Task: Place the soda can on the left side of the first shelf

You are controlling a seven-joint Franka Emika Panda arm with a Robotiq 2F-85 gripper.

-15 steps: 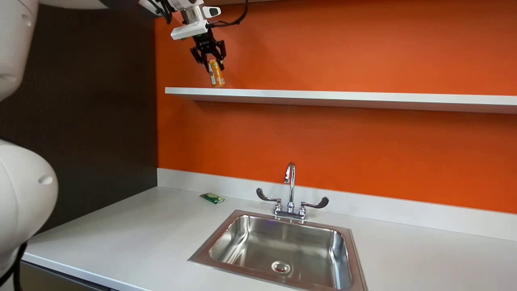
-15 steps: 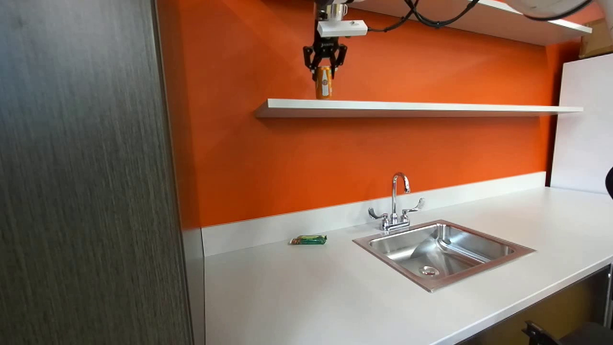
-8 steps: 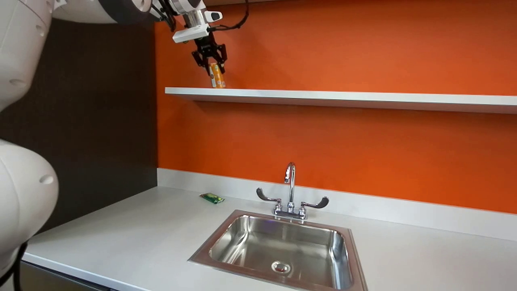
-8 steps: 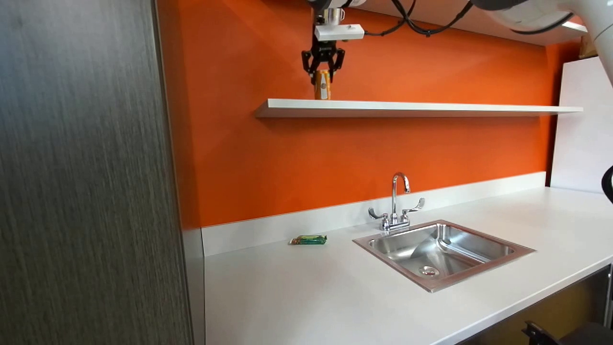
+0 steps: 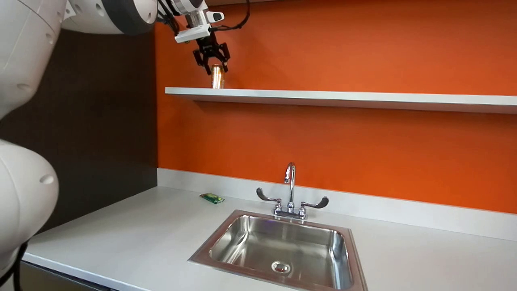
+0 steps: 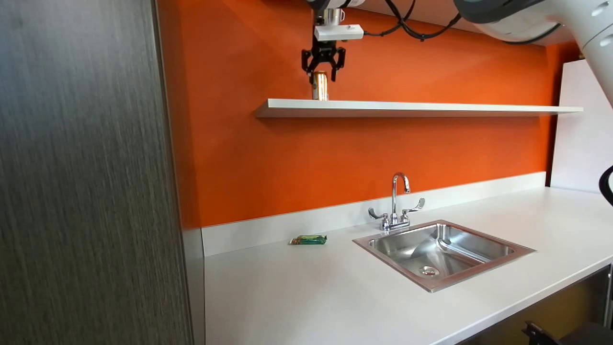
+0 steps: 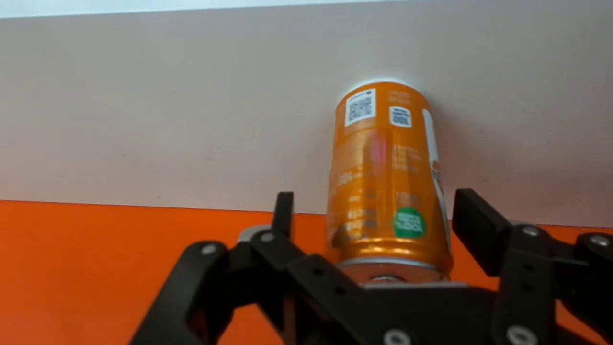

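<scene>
The soda can [image 5: 217, 77] is orange with a silver top. It stands upright on the white first shelf [image 5: 323, 96], near the shelf's left end in both exterior views; the can [image 6: 320, 87] and the shelf [image 6: 431, 107] show there too. My gripper [image 5: 217, 71] is over the can from above. In the wrist view the gripper [image 7: 373, 201] is open, with one finger on each side of the can [image 7: 385, 163] and a gap on both sides. The left gap is wider than the right. The can's top is partly hidden by the gripper body.
The orange wall [image 5: 363, 153] is behind the shelf. A dark panel [image 5: 93, 121] stands at the left. An upper shelf [image 6: 421, 19] runs above. Below are the counter [image 5: 133, 234], the sink [image 5: 278, 242], the faucet [image 6: 394, 196] and a green packet [image 6: 309, 240].
The can has come down onto the shelf and now stands straighter. The gripper has lowered with it, then its fingers have opened and let go of the can.
</scene>
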